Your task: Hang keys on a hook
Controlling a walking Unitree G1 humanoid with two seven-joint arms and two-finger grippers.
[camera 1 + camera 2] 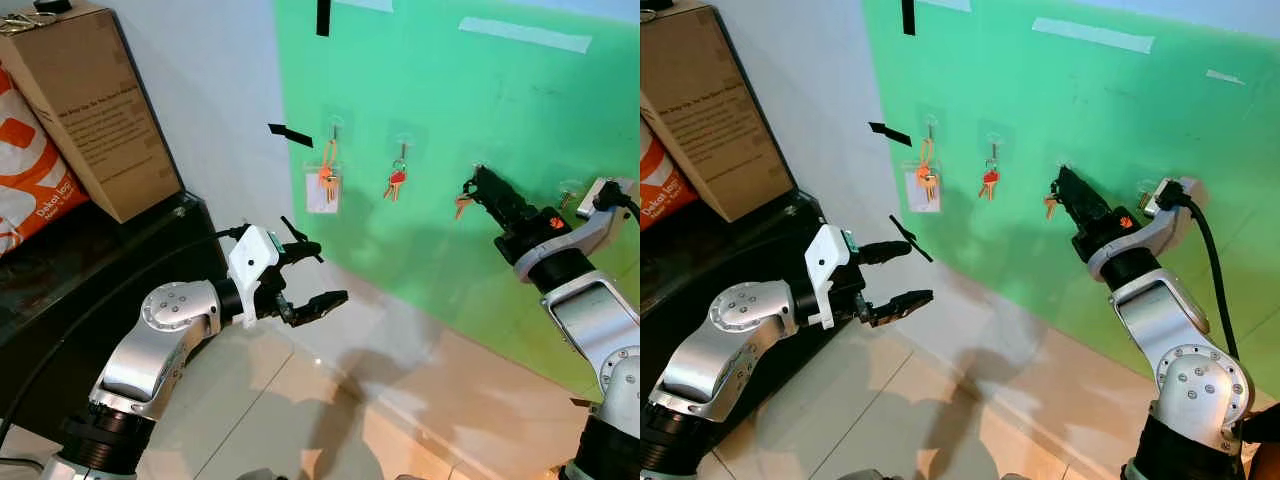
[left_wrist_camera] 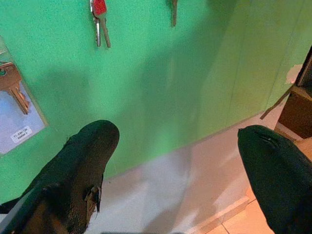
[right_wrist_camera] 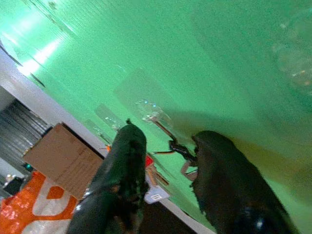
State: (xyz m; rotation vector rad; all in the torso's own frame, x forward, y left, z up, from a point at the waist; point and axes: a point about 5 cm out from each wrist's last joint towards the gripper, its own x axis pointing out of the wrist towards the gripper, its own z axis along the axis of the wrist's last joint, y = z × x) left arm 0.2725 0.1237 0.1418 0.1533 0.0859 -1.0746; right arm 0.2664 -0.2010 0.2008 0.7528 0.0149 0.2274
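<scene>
A green sheet (image 1: 470, 140) covers the wall straight ahead of both arms, with a cardboard box (image 1: 85, 105) off beyond the left arm. The right gripper (image 1: 1058, 188) is pressed up to the sheet, its fingers parted around a ring of keys (image 1: 1050, 206) right at a clear hook (image 3: 148, 111). Further along towards the left arm hang red keys (image 1: 395, 182) and orange keys (image 1: 326, 180). The left gripper (image 1: 318, 272) hovers below those, fingers spread wide and holding nothing.
</scene>
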